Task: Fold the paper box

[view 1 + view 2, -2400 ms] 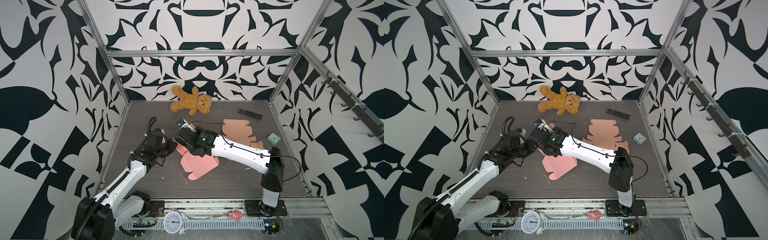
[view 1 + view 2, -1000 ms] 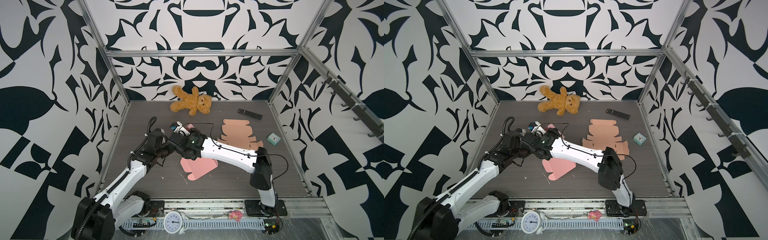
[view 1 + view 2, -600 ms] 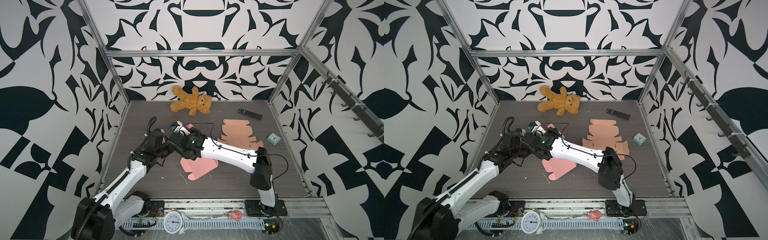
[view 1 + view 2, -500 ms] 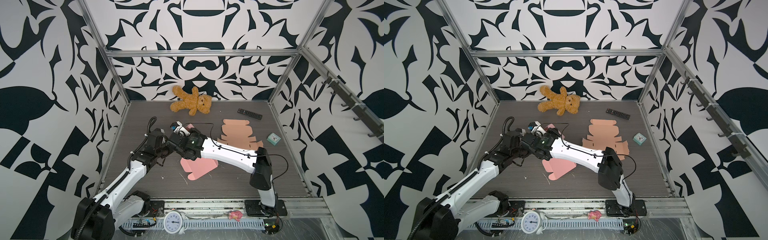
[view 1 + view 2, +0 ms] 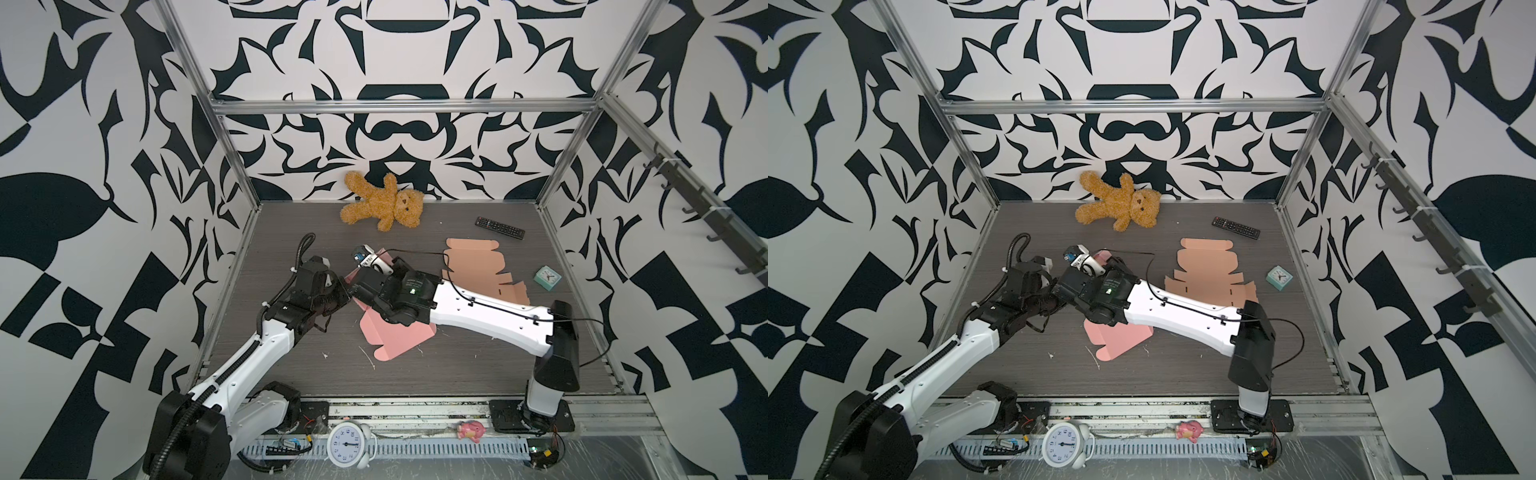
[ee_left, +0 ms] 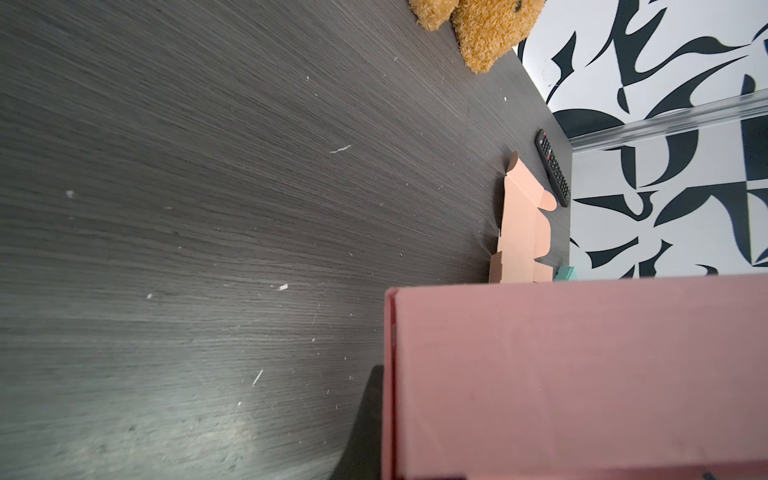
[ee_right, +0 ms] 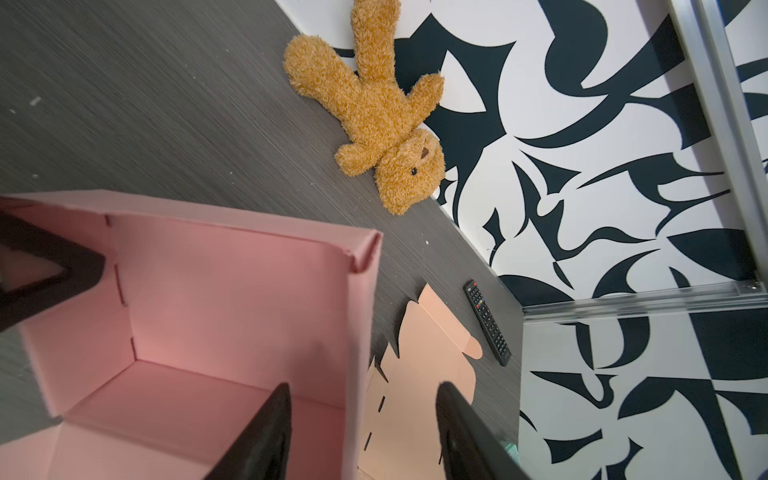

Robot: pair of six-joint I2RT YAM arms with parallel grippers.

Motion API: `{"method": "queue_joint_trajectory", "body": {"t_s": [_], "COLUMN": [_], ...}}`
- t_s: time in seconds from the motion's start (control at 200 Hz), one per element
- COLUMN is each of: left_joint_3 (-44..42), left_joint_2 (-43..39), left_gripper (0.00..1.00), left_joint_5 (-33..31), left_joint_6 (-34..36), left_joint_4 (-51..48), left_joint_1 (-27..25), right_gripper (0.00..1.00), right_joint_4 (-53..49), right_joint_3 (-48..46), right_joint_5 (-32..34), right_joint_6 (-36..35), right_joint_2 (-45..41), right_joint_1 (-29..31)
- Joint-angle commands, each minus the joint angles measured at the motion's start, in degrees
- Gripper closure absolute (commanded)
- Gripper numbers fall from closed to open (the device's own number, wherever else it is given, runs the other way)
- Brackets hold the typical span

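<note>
**Item 1.** Pink box (image 5: 390, 337), paper, half made up. It is held tilted above the counter (image 5: 457, 374) left of the middle, between the two arms. Its walls are raised, the top is open, and one flat flap lies toward the front.

**Item 2.** Left gripper (image 5: 345, 291). Jaws pressed together, pinching what looks like a side wall of the pink box. The arms mostly hide the grip from above, so I hedge on the exact spot.

**Item 3.** Right gripper (image 7: 363, 386). Jaws spread, one inside the box and one outside, straddling a wall without squeezing it.

**Item 4.** Bystanders.
- Flat tan box blank (image 5: 478, 266), just beside the pink box on its right.
- Teddy bear (image 5: 384, 208), against the back wall.
- Remote (image 5: 500, 227), back right.
- Small green clock (image 5: 547, 277), near the right edge.

**Hazards.**
- The straddled wall is unheld, and I judge it may spring outward and undo its tucked corner (image 7: 368, 249).
- A sideways pull-out by the right arm could hook that wall and drag or tear it.
- The left pinch is the only hold, so a slip there would let the box drop.
- The wrists sit nearly touching, and a careless turn could knock them together.

**Room.** Bare counter lies open toward the front and the left wall. The right side is crowded by the tan blank. Straight up looks the cleanest way out.
</note>
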Motion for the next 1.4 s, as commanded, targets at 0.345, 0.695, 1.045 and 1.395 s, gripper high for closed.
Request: {"method": "queue_joint_trajectory", "body": {"t_s": [0.345,0.695,1.045,1.395], "left_joint_3": [-0.3,-3.6,-3.8,-3.1], "left_joint_2": [0.6,5.9,13.9,20.9], "left_gripper": [0.96,0.92,0.89,0.89], "left_joint_5": [-5.1,-2.7,-6.4,-10.4], "left_joint_6": [19.5,29.3,35.0,36.0], "left_joint_4": [7.7,18.4,23.7,26.9], "left_joint_1": [-0.2,-0.6,-3.4,-6.1], "right_gripper": [0.36,0.34,0.33,0.34], "right_joint_4": [17.0,24.5,28.8,27.7], "right_joint_3": [-23.2,-28.2,-32.1,-31.7], "right_joint_5": [-36.7,-51.2,-58.4,-57.4], "right_joint_6": [17.0,17.3,16.0,13.1], "right_joint_2": [-24.6,-26.0,-23.0,-19.8], "right_joint_1": [-14.6,-21.8,-26.0,-26.4]}}
